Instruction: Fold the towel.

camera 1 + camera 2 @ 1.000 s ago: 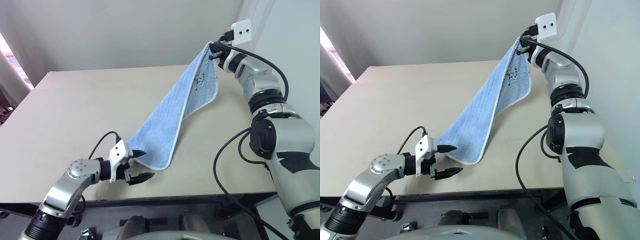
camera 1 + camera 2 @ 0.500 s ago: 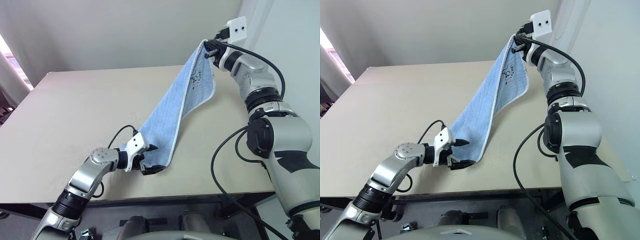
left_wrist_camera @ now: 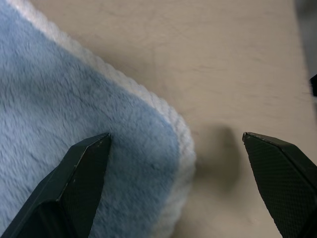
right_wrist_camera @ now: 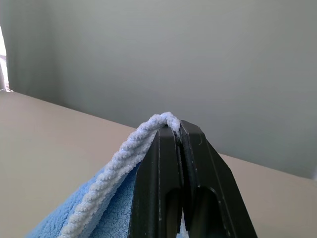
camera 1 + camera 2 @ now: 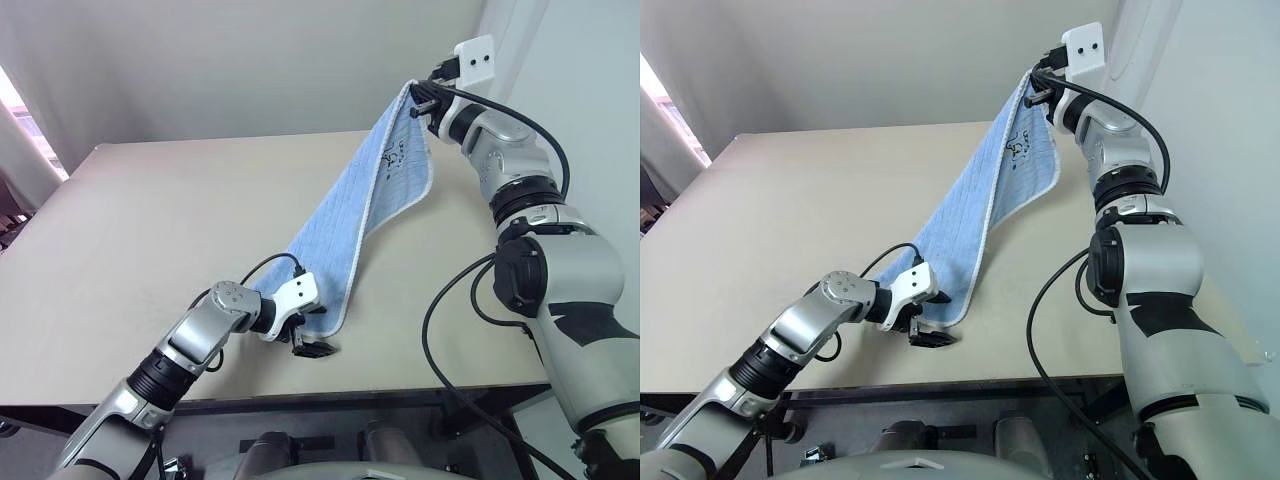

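Towel (image 5: 372, 222), light blue terry with white stitched edging, is seen stretched in a long slope from a raised corner down to the beige worktop (image 5: 140, 230). Its upper corner is pinched high above the far right part of the worktop by the right end effector (image 5: 418, 100), whose two black fingers (image 4: 171, 183) are clenched together on the white edging; in the right wrist view the corded hem is seen folded over the fingertips. Small dark ink marks are visible on the cloth just below that grip. From there the towel hangs folded lengthwise, one white edge running down its near side, and its lower end is laid flat on the worktop near the front edge. The left end effector (image 5: 308, 330) is held low at that lower end with its fingers spread wide and nothing grasped. In the left wrist view the rounded lower corner of the towel is seen lying on the worktop between the two open fingers, one finger (image 3: 74, 188) over the blue cloth and the other over bare worktop beside the hem. A black cable is looped from the left wrist across the worktop beside the towel.
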Controlling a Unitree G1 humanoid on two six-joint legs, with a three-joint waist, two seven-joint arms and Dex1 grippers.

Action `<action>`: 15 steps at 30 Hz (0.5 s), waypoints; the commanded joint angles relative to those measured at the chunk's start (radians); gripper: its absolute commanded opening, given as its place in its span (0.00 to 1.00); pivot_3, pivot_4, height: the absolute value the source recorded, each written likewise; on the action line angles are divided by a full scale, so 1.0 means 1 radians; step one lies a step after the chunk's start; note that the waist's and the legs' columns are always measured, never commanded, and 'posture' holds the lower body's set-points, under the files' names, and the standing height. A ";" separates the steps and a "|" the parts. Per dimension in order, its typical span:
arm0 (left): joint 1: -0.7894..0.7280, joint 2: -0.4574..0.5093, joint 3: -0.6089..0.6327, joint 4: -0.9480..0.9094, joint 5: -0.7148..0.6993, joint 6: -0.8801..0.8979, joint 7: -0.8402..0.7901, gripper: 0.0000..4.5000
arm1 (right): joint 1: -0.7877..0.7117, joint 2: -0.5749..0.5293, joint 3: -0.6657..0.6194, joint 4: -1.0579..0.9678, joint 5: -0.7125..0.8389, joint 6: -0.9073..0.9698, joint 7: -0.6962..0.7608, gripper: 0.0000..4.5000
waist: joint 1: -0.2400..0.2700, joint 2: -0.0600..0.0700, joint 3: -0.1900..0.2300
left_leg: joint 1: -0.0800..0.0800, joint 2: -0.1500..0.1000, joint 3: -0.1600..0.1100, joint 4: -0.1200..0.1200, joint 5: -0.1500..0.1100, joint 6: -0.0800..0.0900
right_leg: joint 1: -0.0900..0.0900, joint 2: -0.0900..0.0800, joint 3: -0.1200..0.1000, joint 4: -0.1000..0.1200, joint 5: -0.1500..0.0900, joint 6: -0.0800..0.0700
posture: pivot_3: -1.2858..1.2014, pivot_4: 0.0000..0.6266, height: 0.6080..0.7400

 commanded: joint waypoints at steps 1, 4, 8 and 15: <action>-0.013 -0.013 -0.010 0.032 0.027 0.012 0.017 0.92 | -0.016 -0.005 -0.007 -0.049 0.004 -0.026 -0.007 0.00 | 0.001 0.000 0.000 | 0.000 0.000 0.000 0.000 0.000 0.000 | 0.000 0.000 0.000 0.000 0.000 0.000 | 0.52 0.00 0.93; -0.006 -0.011 -0.005 0.026 0.024 0.022 0.013 0.72 | -0.013 -0.006 -0.005 -0.051 0.003 -0.027 -0.006 0.00 | 0.001 0.000 0.000 | 0.000 0.000 0.000 0.000 0.000 0.000 | 0.000 0.000 0.000 0.000 0.000 0.000 | 0.52 0.00 0.93; 0.003 -0.006 0.007 0.018 0.019 0.029 0.014 0.40 | -0.012 -0.008 -0.005 -0.051 0.003 -0.027 -0.005 0.00 | -0.001 0.000 0.000 | 0.000 0.000 0.000 0.000 0.000 0.000 | 0.000 0.000 0.000 0.000 0.000 0.000 | 0.52 0.00 0.93; 0.029 0.004 0.066 -0.015 -0.042 0.041 -0.016 0.00 | -0.009 -0.004 -0.003 -0.049 0.001 -0.027 -0.002 0.00 | -0.001 0.000 0.000 | 0.000 0.000 0.000 0.000 0.000 0.000 | 0.000 0.000 0.000 0.000 0.000 0.001 | 0.52 0.00 0.93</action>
